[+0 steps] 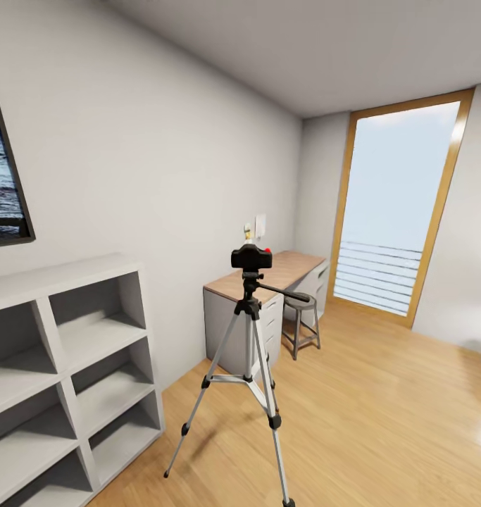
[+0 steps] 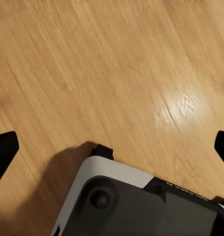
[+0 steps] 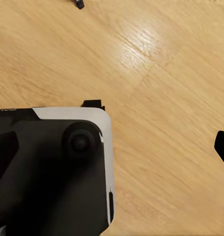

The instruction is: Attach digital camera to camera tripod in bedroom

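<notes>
The left gripper (image 2: pixel 112 142) hangs over the plank floor (image 2: pixel 92 64); its two dark fingertips (image 2: pixel 3 147) stand far apart at opposite edges of the left wrist view, so it is spread wide with nothing between them. Below it shows a corner of the robot's base (image 2: pixel 116 196), white-edged and dark on top. The right gripper (image 3: pixel 112 147) is likewise over the floor; one fingertip (image 3: pixel 222 145) shows at one edge and the other lies dark against the base (image 3: pixel 57 167) at the opposite edge, wide apart and empty. A small black tripod foot (image 3: pixel 78 3) shows at the far edge of that view, well apart from the fingers.

Neither gripper is near the camera. In the head view the camera (image 1: pixel 251 258) sits on top of the tripod (image 1: pixel 251 352), in the middle of the room. Its black body lies level, its long axis running across the view, with the red dot (image 1: pixel 267 250) at its right end. Which way the lens faces I cannot tell. The tripod stands upright, its three silver legs splayed on the floor, and its pan handle (image 1: pixel 286 291) sticks out to the right and slightly down.

Left of the tripod stands white cube shelving (image 1: pixel 64 366) against the wall, with a dark-framed picture (image 1: pixel 4 176) above it. Behind the tripod are a desk (image 1: pixel 268 282) with a wood top and a round stool (image 1: pixel 300 320); a tall window (image 1: pixel 398 211) closes the far end.
</notes>
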